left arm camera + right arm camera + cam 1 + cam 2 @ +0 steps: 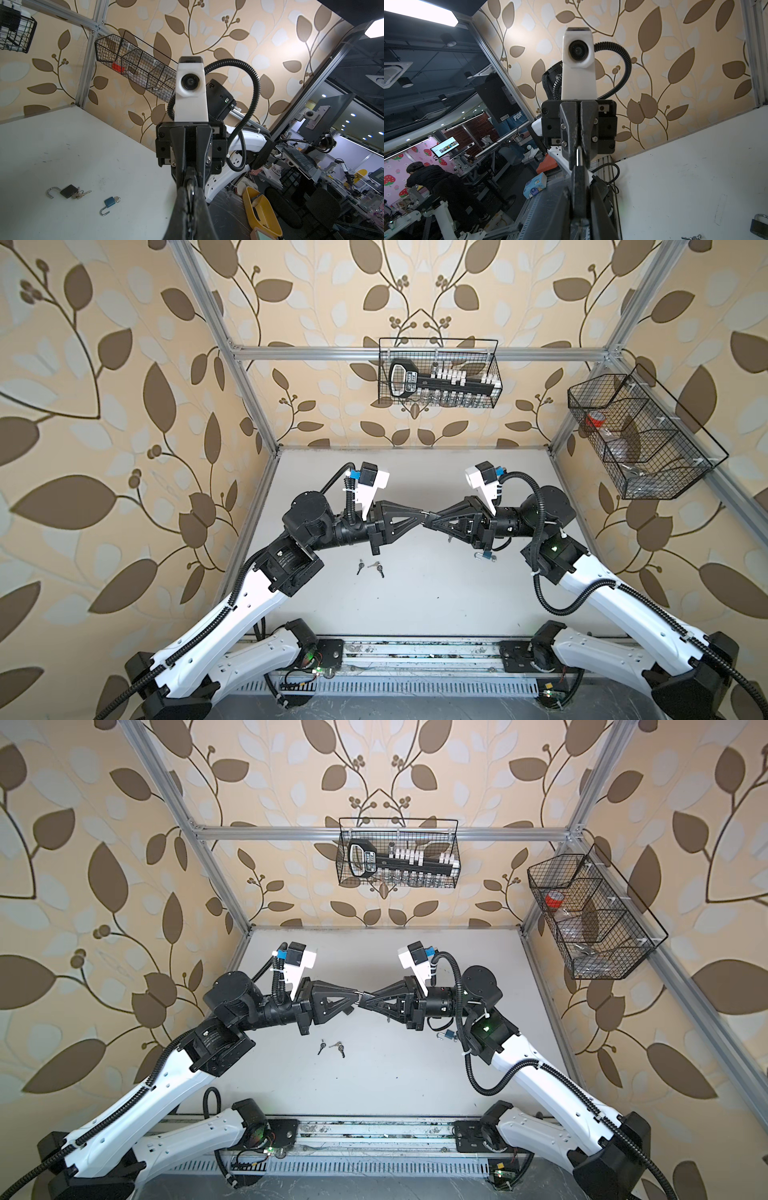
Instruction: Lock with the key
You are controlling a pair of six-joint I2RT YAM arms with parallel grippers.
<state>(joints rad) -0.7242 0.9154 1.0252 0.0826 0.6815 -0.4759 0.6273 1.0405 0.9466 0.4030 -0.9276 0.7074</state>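
We see a matte white table [415,605] across the lower middle of both top views. At frame centre the black, truss-shaped left gripper [419,516] and right gripper [431,520] meet tip to tip. The left is pinched tight on a slim silver strip [578,155]. Whether the right's jaws grip it we cannot tell. Right of centre lies a blue padlock [484,556] with its U-shaped shackle swung out, and a boxy black padlock [68,191] lies near it. Two dark-headed keys [370,568] lie below centre.

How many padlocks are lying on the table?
2 for sure: a black padlock with keys and a blue padlock beside it, near the right arm. The cut-off padlock in the right wrist view may be the black one or a third.
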